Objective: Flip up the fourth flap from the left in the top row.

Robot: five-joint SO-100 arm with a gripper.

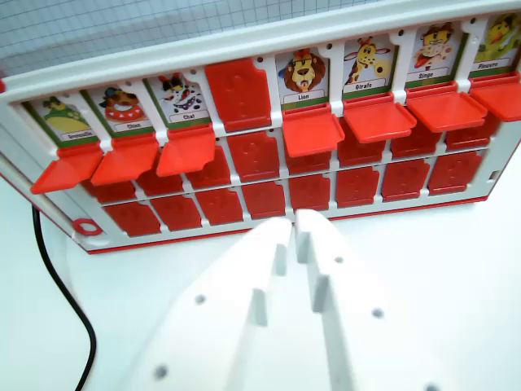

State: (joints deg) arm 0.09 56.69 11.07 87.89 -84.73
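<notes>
A white game board (244, 42) with three rows of red flaps fills the upper part of the wrist view. In the top row the fourth flap (238, 94) from the left lies flat against its slot and hides its picture. The other top-row flaps stick out toward me, such as the one under the lion card (303, 75), and their animal pictures show. The two lower rows lie flat and red. My white gripper (294, 226) is shut and holds nothing. Its tips sit just in front of the board's bottom edge, below the fourth and fifth columns.
A black cable (61, 285) curves along the white table at the left. A red ring (85, 226) sits on the board's lower left corner. A grid-patterned mat (122, 24) lies behind the board.
</notes>
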